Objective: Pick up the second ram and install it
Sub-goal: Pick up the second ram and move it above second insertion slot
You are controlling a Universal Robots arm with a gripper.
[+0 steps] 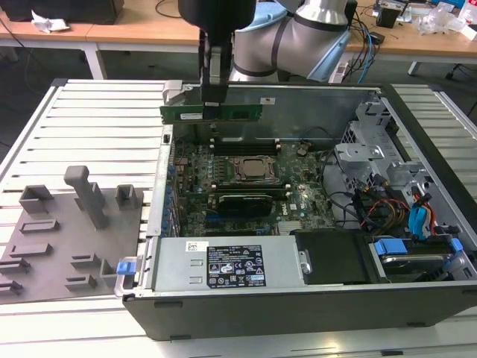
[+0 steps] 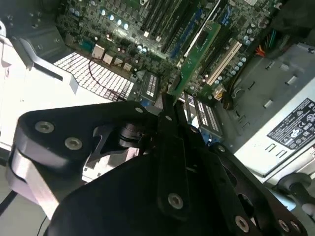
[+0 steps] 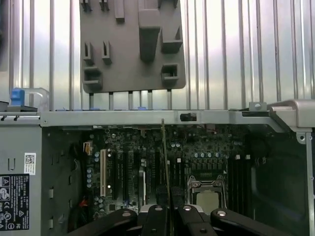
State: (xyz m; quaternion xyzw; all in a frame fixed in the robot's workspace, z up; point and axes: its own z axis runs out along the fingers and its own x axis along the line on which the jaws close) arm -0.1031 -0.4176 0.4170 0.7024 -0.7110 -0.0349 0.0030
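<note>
Tray [image 1: 56,242] of grey plastic lies on the slatted bench [image 1: 97,127] at the exterior view's left. Right of it, the gripper [image 1: 212,98] pinches the second ram [image 1: 238,112], held level above the open computer case [image 1: 298,306], over the motherboard's [image 1: 298,201] far side.

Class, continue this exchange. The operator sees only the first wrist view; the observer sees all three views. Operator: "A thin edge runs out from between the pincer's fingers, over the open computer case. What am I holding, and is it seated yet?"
Observer: The exterior view shows a long, thin green circuit-board ram stick, clamped near its middle in the black pincer.
Operator: Is it seated?
Observer: No. It hangs level at about the height of the far rim of the grey metal computer case, apparently well above the large green motherboard.
Operator: How is it turned?
Observer: In the exterior view it lies lengthwise along that far wall, with its broad side facing the camera.
</note>
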